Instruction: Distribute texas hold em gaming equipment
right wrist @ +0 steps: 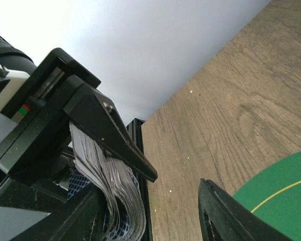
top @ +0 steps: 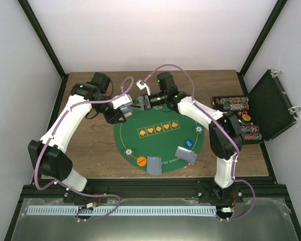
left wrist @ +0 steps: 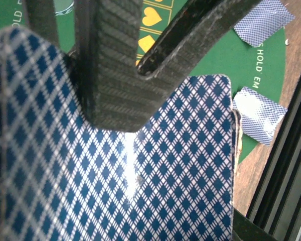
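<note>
Deck (left wrist: pixel 140 191) — blue diamond-lattice backs — pinched by left claw (top: pixel 125 113); right claw (top: pixel 140 104) spread.

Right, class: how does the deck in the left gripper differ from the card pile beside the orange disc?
The deck is clamped in the left gripper, off the table; the pile lies flat on the green mat. The deck is a thick stack, its edges splayed; the pile looks only a few cards thin. Both show blue diamond-patterned backs.
</note>
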